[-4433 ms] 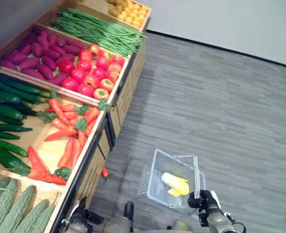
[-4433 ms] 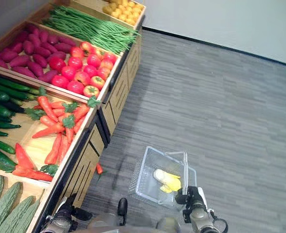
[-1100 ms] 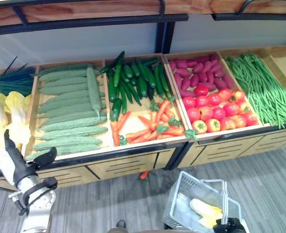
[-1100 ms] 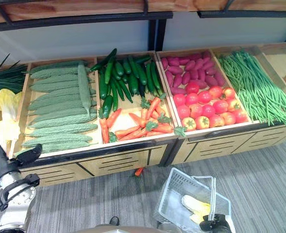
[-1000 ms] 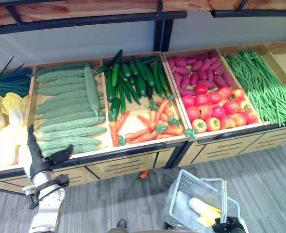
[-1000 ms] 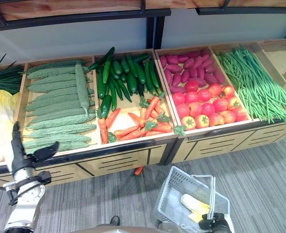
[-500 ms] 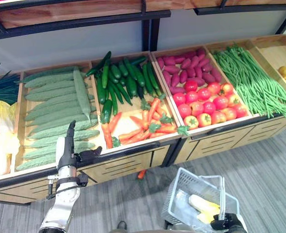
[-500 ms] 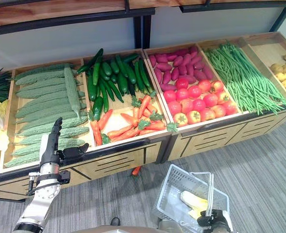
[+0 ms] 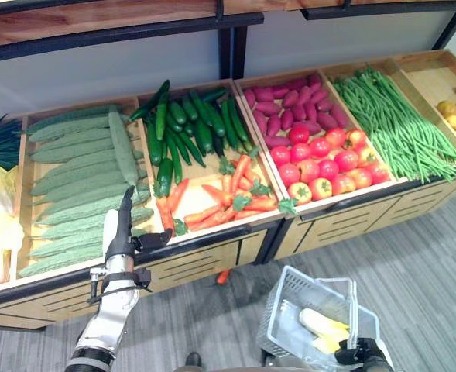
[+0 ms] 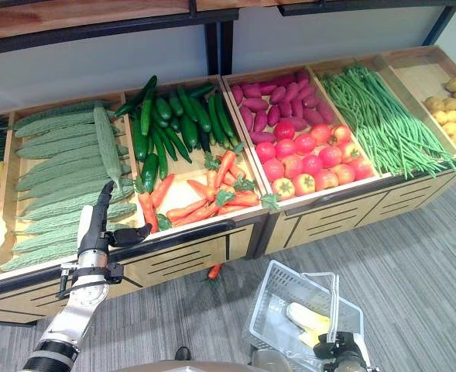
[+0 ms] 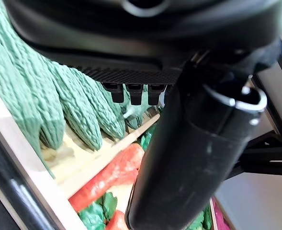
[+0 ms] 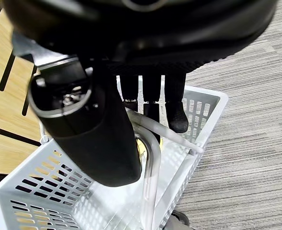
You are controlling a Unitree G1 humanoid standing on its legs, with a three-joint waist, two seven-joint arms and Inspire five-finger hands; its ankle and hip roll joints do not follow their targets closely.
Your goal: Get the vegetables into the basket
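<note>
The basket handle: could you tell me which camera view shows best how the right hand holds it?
The right wrist view: the right hand curls its fingers and thumb round the basket handle at close range. The left eye view and right eye view show the white basket whole, but the hand is a small dark shape at the bottom edge.

A long wooden display stand runs from the far left to the far right, split into open bins side by side. A black rail lines its near edge, and below it the pale wood front panels carry short black slots. Behind the stand rises a grey wall, crossed by a black post. A wooden shelf hangs above. Grey striped carpet floor covers the near right.
</note>
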